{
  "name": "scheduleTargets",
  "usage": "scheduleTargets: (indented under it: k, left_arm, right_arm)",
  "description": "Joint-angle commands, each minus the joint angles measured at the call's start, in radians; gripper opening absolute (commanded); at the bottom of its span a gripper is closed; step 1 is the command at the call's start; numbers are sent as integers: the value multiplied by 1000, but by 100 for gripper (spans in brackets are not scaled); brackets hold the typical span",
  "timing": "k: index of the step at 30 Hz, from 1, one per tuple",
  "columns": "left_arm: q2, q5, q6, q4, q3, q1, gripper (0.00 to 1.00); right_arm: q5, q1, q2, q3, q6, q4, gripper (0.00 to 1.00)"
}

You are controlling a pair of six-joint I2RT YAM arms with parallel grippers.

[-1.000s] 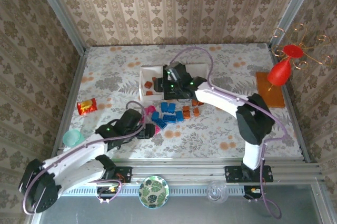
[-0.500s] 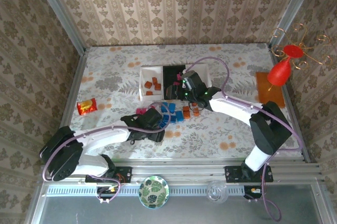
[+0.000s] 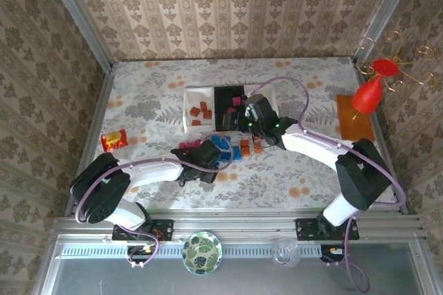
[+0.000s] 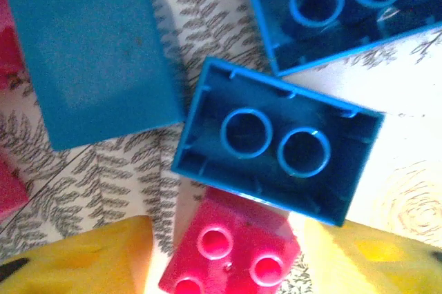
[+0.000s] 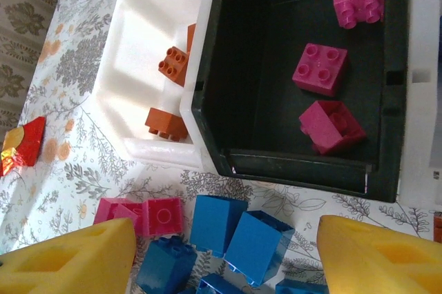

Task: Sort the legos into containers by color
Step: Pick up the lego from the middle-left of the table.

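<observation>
Top view: left gripper (image 3: 211,158) low in loose brick pile (image 3: 225,149); right gripper (image 3: 249,120) by black tray (image 3: 220,95).
Left wrist: fingers (image 4: 76,259) closely flank pink brick (image 4: 231,246); cannot tell if clamped.
Right wrist: jaws wide, empty, over blue bricks (image 5: 238,232); three magenta bricks (image 5: 319,67) in black tray (image 5: 228,66), brown bricks (image 5: 173,65) in white tray (image 5: 138,38).

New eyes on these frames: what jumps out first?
The black tray in the middle of the table stands out, holding three magenta bricks beside a white tray with brown-orange bricks. Just in front lies a loose pile of blue bricks; the left wrist view has a magenta brick between the left gripper's yellow fingers. A red ornament stands at the right edge.
</observation>
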Motion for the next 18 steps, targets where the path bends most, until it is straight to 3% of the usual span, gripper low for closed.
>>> scheduleTargets:
  k: [1,10,18]
  left_arm:
    - [-2,-5,1,6,6,-10,54]
    - [-65,-22,-68,-34,-52,-70,34]
    - [-281,58,-82,-113,3,-85,35]
  right_arm:
    - [-1,-13,-44,-25,14,20,72]
    - [7,-41,-76,-79,21,27,72]
    - [21,-58,-163,-204,19,33,72]
